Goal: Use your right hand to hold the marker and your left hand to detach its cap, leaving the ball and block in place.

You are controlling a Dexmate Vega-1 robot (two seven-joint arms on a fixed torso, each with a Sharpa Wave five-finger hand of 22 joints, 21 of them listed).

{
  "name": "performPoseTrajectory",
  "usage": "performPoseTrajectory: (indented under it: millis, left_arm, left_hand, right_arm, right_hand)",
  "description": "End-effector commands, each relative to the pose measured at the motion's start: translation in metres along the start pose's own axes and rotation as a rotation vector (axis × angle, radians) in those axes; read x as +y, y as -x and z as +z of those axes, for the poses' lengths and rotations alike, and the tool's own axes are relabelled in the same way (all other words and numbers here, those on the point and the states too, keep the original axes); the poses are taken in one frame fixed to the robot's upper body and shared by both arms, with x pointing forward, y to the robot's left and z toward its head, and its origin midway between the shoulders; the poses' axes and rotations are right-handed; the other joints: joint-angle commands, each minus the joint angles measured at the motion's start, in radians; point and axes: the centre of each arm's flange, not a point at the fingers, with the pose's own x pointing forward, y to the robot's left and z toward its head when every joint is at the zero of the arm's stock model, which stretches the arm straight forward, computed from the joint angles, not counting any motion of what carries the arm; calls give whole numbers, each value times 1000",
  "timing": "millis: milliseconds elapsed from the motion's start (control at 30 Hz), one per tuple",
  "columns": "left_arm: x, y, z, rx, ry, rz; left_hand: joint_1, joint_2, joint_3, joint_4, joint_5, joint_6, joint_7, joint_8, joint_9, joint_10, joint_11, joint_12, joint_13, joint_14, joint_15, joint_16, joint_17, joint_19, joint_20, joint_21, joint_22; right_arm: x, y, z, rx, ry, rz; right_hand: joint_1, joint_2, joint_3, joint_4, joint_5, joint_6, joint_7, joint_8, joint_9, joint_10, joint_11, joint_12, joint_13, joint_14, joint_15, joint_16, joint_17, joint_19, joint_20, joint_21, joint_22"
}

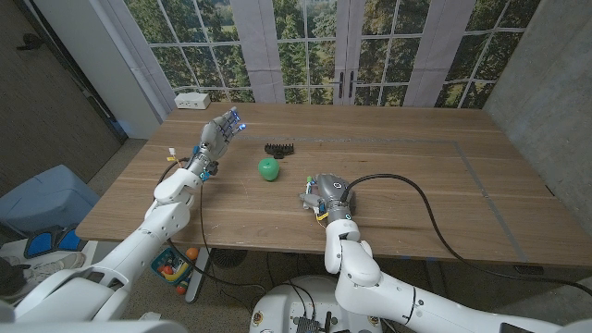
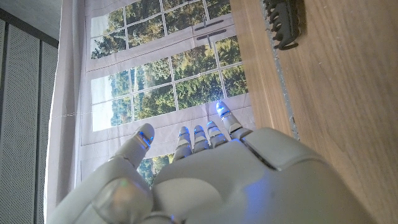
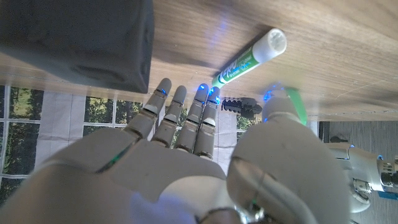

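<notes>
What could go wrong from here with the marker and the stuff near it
The right hand hovers at the marker with fingers apart, not yet gripping; a poor close could roll it across the wood. The green ball sits close to that hand in the head view, so a nudge could send it rolling. The left hand is raised and open near the dark block; its path to the cap may brush it.

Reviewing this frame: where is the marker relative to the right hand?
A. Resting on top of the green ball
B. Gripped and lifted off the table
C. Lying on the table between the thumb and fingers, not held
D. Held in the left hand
C. In the right wrist view the marker lies on the wood between the thumb and fingers of the right hand, whose spread fingers close on nothing.
</notes>
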Motion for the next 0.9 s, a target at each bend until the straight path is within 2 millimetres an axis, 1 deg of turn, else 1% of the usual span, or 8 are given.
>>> performPoseTrajectory:
  millis: [33,267,633,700,800,833,867,900]
  left_arm:
    - [2,0,3,-9,-1,-8]
    - [3,0,4,-12,-3,-8]
    - [3,2,4,-14,-3,-5]
    - [3,2,5,-14,-3,-6]
    - [3,3,4,-14,-2,-6]
    - [3,3,5,-14,-3,-7]
    - [2,3,4,-14,-3,-7]
    - [2,3,4,-14,-2,-7]
  left_hand:
    - [-8,62,-2,-7,5,9,0,3,2,4,-2,3,3,8,-15,-3,2,3,1,-3,6]
    - [-8,63,-3,-8,5,10,1,3,2,5,-2,4,3,9,-14,-3,2,4,1,-7,6]
    - [-8,62,-4,-11,5,10,0,3,2,4,-2,3,3,9,-13,-3,1,7,1,-13,7]
    - [-8,62,-4,-11,5,10,1,2,2,4,-3,3,3,9,-13,-3,1,8,1,-14,7]
    - [-9,61,-5,-11,4,11,0,3,2,4,-2,3,3,10,-15,-3,2,9,1,-16,7]
    - [-9,61,-4,-12,4,11,0,3,2,4,-3,3,3,10,-14,-3,1,9,1,-17,7]
    - [-9,61,-4,-12,4,11,0,3,2,4,-3,3,3,10,-14,-3,1,9,1,-17,7]
    - [-9,60,-5,-13,4,11,0,3,2,4,-3,3,3,10,-14,-3,1,9,1,-18,7]
  right_arm:
    - [5,-1,3,35,61,7]
    - [8,-4,0,56,88,26]
    - [13,-9,-6,101,142,75]
    - [13,-9,-8,104,144,63]
    - [11,-10,-10,115,147,48]
    - [10,-10,-10,118,146,49]
    - [10,-11,-10,127,154,44]
    - [11,-11,-10,137,167,31]
  right_hand:
    - [-10,-9,-10,2,5,-11,-2,-4,3,-7,-1,-5,9,-1,-93,-3,5,3,-1,-1,3]
    - [-3,-10,-19,1,11,-18,-3,-6,3,-14,-1,-5,19,-1,-94,-1,8,4,0,-4,3]
    - [19,-3,-22,-4,20,-19,-3,-8,2,-16,-3,-3,31,-5,-97,0,11,10,0,-5,3]
    - [40,10,-15,-10,26,-19,-6,-8,1,-16,-3,-1,35,-1,-97,2,13,13,-3,-5,3]
    - [86,33,1,-23,35,-18,-14,-8,0,-8,-10,3,42,8,-110,7,15,23,-5,-4,3]
    - [95,38,3,-25,36,-15,-17,-7,-1,-5,-13,5,44,20,-114,12,15,27,-6,-3,3]
    - [109,58,12,-23,37,-12,-23,-6,-1,11,-21,12,47,32,-121,18,19,31,-9,-2,3]
    - [137,76,23,-29,34,-5,-33,-4,-2,23,-29,17,52,54,-131,29,22,32,-10,-3,3]
